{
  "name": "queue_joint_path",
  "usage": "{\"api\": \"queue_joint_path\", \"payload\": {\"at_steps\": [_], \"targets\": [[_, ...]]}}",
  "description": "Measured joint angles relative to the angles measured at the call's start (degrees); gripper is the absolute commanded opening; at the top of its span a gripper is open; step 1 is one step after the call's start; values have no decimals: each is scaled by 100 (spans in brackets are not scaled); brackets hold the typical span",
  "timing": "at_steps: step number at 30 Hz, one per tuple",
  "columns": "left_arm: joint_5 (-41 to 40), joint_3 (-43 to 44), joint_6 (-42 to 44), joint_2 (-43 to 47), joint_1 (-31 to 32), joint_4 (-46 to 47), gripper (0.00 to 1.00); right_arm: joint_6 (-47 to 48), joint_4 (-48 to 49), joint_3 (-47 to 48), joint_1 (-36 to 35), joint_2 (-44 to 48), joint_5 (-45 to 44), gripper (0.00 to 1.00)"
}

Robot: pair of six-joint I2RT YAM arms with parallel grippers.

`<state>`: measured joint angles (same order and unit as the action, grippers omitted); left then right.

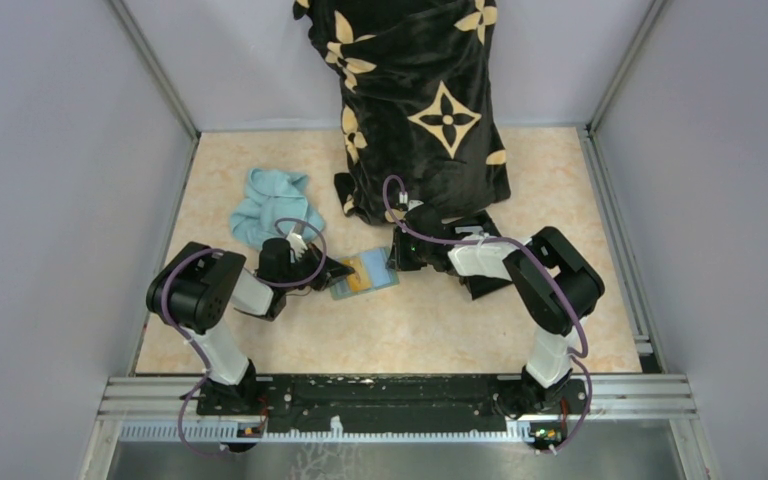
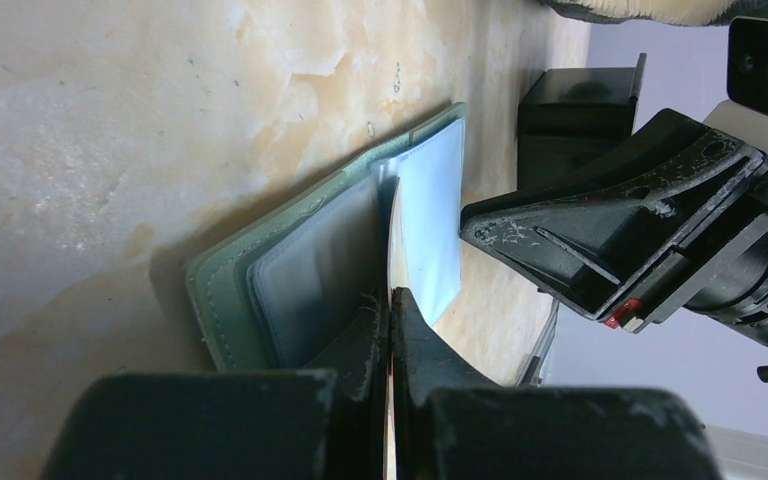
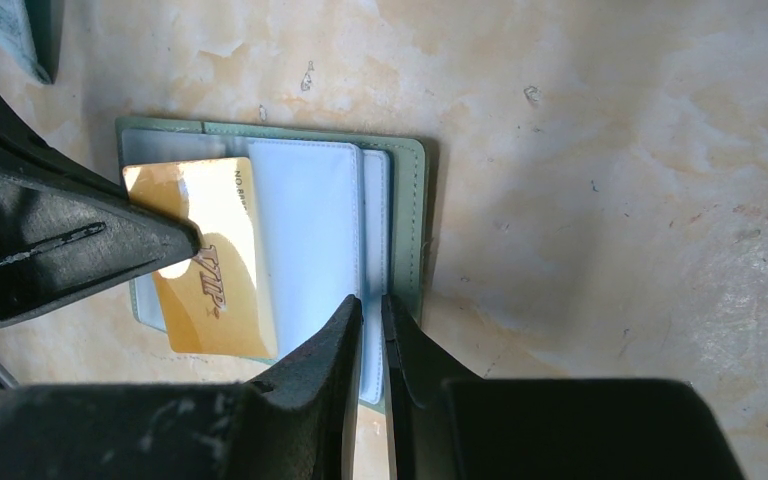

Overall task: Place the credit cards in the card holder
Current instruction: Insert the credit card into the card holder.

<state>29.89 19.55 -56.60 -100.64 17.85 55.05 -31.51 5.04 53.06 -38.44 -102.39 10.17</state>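
Note:
The sage-green card holder [image 3: 408, 230] lies open on the marbled table, its pale blue pockets facing up. It sits mid-table in the top view [image 1: 380, 268]. My left gripper [image 2: 392, 300] is shut on a tan-orange credit card [image 3: 215, 270] printed "VIP". This card lies over the holder's left leaf and shows edge-on in the left wrist view [image 2: 392, 235]. My right gripper [image 3: 372, 305] has its jaws nearly together around a pale inner pocket leaf at the holder's right side. From above, the two grippers [image 1: 332, 268] [image 1: 400, 258] flank the holder. No other cards show.
A light blue cloth [image 1: 270, 205] lies at the back left. A black blanket with tan flower marks [image 1: 420, 100] hangs down over the back middle. A black square box [image 2: 575, 110] stands just right of the holder, behind my right gripper. Grey walls enclose the table.

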Motion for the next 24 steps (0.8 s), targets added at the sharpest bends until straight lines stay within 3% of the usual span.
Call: {"api": "queue_joint_path", "payload": {"at_steps": [24], "targets": [[-107, -17, -391, -13, 20, -107, 0, 0, -2, 0, 0, -4, 4, 14]]}}
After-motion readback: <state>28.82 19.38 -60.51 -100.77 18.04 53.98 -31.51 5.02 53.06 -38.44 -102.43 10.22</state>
